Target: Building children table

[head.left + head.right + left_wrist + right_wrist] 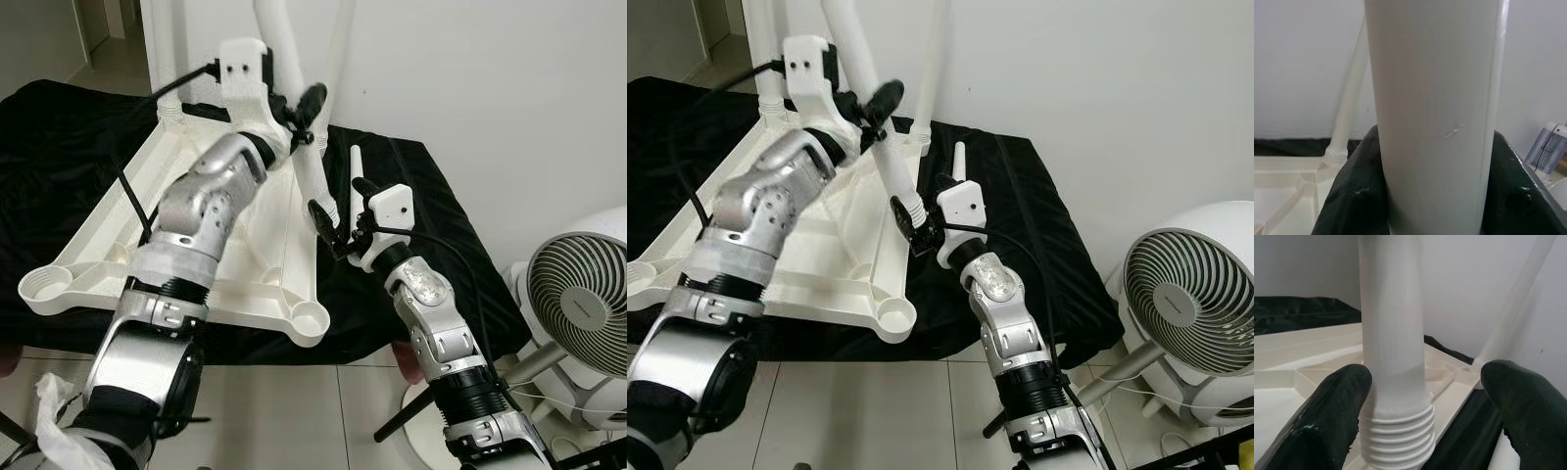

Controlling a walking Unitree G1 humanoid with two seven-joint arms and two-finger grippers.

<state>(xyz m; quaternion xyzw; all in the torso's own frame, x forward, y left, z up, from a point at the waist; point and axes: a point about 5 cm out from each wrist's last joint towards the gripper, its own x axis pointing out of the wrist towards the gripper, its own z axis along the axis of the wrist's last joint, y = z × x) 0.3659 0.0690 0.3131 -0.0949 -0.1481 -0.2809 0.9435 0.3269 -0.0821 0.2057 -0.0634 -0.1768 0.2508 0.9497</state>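
A white children's table top (276, 266) lies upside down on a black cloth (59, 147). A white leg (312, 171) is held tilted in the air over its right side. My left gripper (304, 119) is shut on that leg high up, with its black fingers (1352, 196) pressed to both sides. Lower down, my right gripper (333, 230) stands open around the leg's base (1391, 333), where the screw thread (1397, 431) shows above the table top. One right finger (1337, 416) is close beside the leg; the other (1520, 406) stands well off.
Two more legs (764, 49) (933, 69) stand at the table's far corners against the white wall. A loose white leg (357, 168) lies on the cloth right of the table. A white fan (578, 304) stands on the tiled floor at the right.
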